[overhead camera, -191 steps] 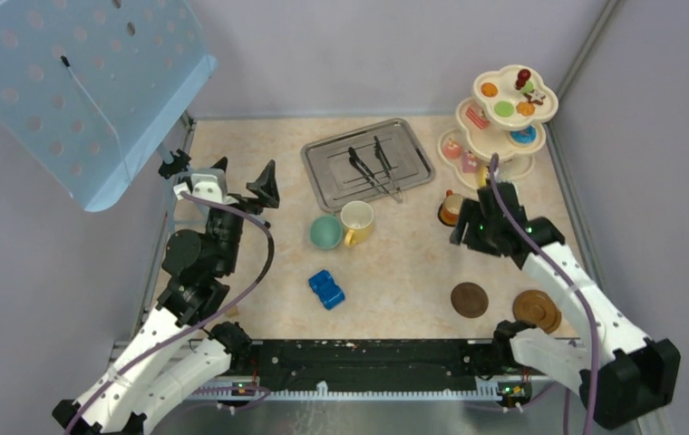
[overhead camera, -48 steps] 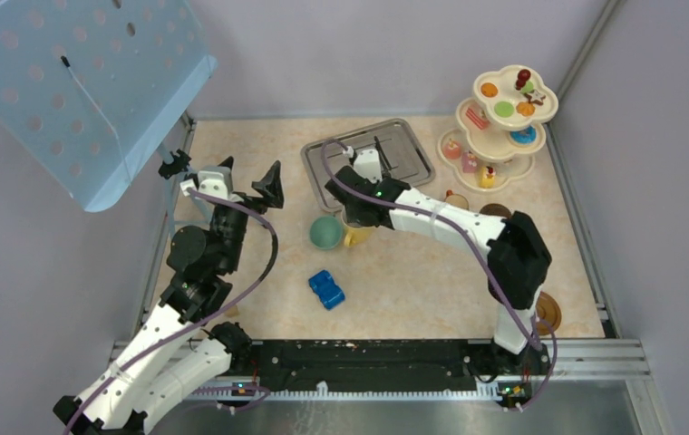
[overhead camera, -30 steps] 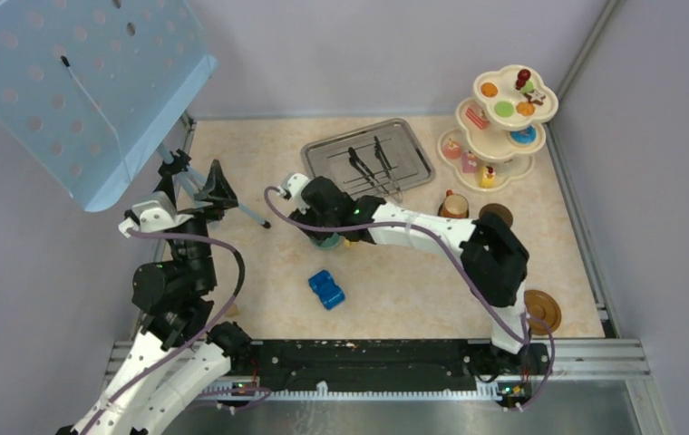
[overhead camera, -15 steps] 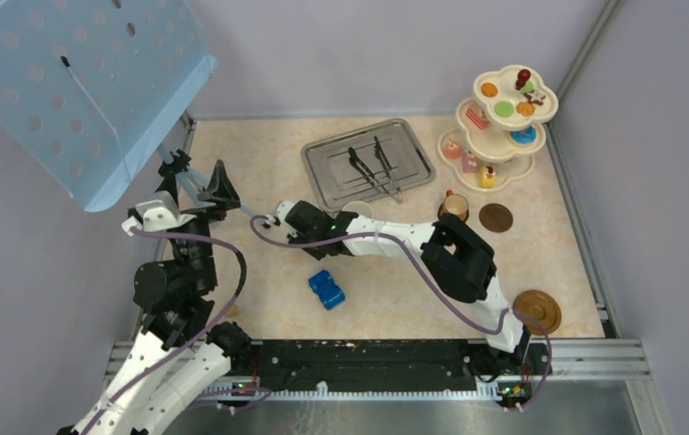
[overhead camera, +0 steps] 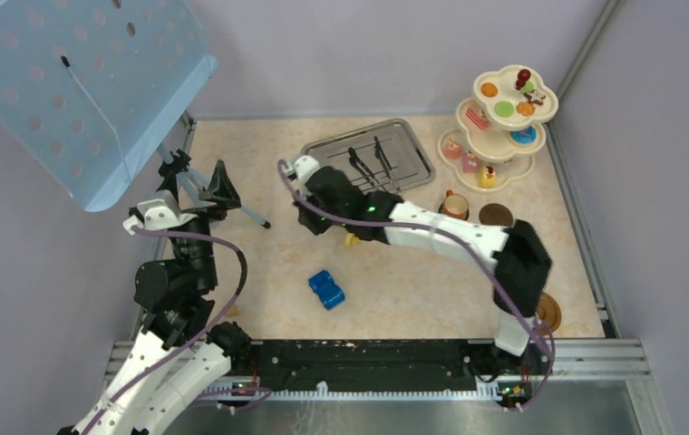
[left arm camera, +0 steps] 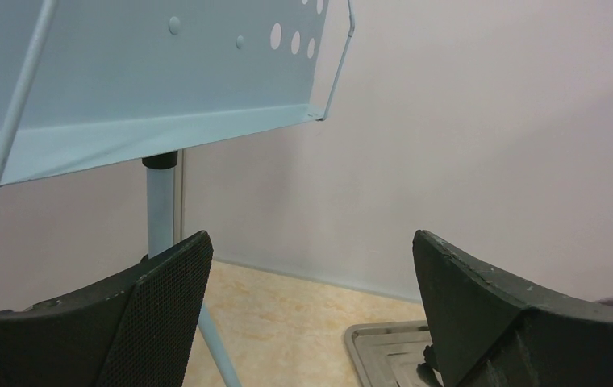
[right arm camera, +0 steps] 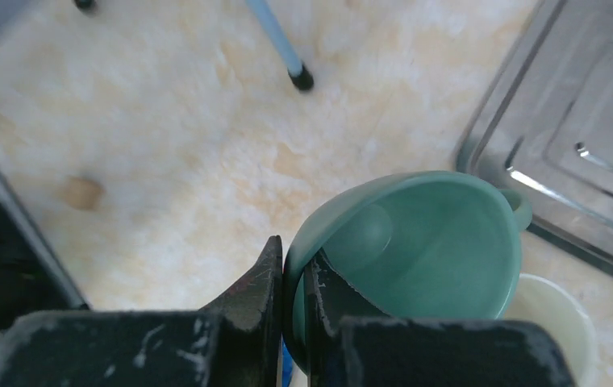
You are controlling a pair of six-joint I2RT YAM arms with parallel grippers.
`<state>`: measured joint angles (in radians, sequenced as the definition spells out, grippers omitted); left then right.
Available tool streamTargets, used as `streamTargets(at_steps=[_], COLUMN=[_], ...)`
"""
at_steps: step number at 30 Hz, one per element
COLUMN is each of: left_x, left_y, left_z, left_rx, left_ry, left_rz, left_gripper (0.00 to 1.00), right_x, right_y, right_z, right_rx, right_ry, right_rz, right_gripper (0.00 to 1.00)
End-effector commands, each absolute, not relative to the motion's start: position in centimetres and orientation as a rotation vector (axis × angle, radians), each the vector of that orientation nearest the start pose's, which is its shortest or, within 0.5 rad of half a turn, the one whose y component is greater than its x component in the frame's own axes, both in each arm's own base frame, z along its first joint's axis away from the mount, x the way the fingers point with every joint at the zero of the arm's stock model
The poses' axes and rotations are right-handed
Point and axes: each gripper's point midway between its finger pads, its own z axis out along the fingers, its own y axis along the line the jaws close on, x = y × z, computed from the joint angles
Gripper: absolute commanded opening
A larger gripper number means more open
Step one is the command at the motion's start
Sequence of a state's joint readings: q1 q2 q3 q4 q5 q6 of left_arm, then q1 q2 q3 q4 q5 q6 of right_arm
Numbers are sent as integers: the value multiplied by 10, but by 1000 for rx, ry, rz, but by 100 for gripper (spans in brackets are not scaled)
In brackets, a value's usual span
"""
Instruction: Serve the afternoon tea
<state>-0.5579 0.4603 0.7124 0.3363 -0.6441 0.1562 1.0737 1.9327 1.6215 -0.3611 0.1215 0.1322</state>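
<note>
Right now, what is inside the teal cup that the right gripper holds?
Only one finger of the right gripper, which pinches the rim. The rest of the teal cup shows bare inside. The part below that finger is covered.

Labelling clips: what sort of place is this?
Probably a robot test cell: plain walls enclose the table, toy cakes sit on a tiered stand, and the right gripper pinches a teal cup.

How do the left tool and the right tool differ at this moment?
The left tool is open and empty; the right tool is shut on the rim of the teal cup. The left tool faces the wall; the right tool looks down at the table. Both have dark fingers.
</note>
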Motion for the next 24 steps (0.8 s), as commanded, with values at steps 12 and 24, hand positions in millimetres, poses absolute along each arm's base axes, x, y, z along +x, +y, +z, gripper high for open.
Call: streamTargets(at_steps=[12,24], left_x=[238,251], left_y=[-30,-42], left_z=[436,426], left_rx=[-188,-150], left_ry=[1088,1134], left_rz=[-116,-117], left_gripper=[99,99], right_x=[296,331], right_y=[121,1], right_z=[317,171], right_rx=[105,516], right_ry=[1830,2088], right_rz=[36,-215], right_gripper=[0,0])
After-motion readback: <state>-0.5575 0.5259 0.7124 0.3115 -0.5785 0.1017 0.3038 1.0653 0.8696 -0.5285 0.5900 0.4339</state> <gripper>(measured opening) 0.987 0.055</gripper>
